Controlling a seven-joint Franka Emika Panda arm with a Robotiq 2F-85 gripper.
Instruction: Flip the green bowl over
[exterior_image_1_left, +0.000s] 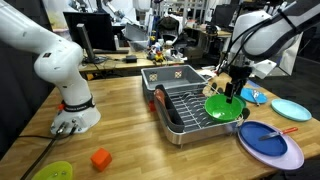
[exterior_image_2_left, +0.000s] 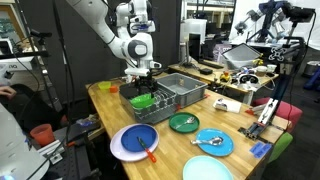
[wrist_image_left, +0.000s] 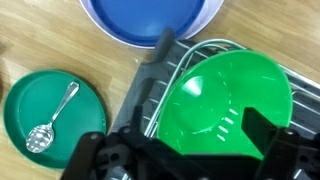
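On a wooden table (exterior_image_1_left: 120, 130) in a busy lab, we see the green bowl (exterior_image_1_left: 222, 106) lying in a dark dish rack (exterior_image_1_left: 180, 105), at the end nearest the plates. It is tipped on the wire ribs with its hollow side facing up. The wrist view shows a smooth, glossy plastic inside with nothing in it.

The claw (exterior_image_1_left: 233, 90) hangs directly above the bowl with its jaws spread wide and gripping nothing. From the wrist, one black finger (wrist_image_left: 265, 130) shows over the bowl's hollow and the other over the rack's frame.

Just beside the rack, a round blue plate (exterior_image_1_left: 262, 136) sits stacked on a wider lavender plate (exterior_image_1_left: 292, 155), with an orange-red utensil (exterior_image_2_left: 147, 150) lying across it. A dark green plate (wrist_image_left: 25, 100) next to the rack holds a metal spoon (wrist_image_left: 55, 115). A flat teal plate (exterior_image_1_left: 291, 109) lies farther along the same side.

Well apart, near the robot's white base, we find a small orange block (exterior_image_1_left: 100, 158) and a pale lime dish (exterior_image_1_left: 52, 172). The rack's raised rim and wires press close around the bowl's lower edge.
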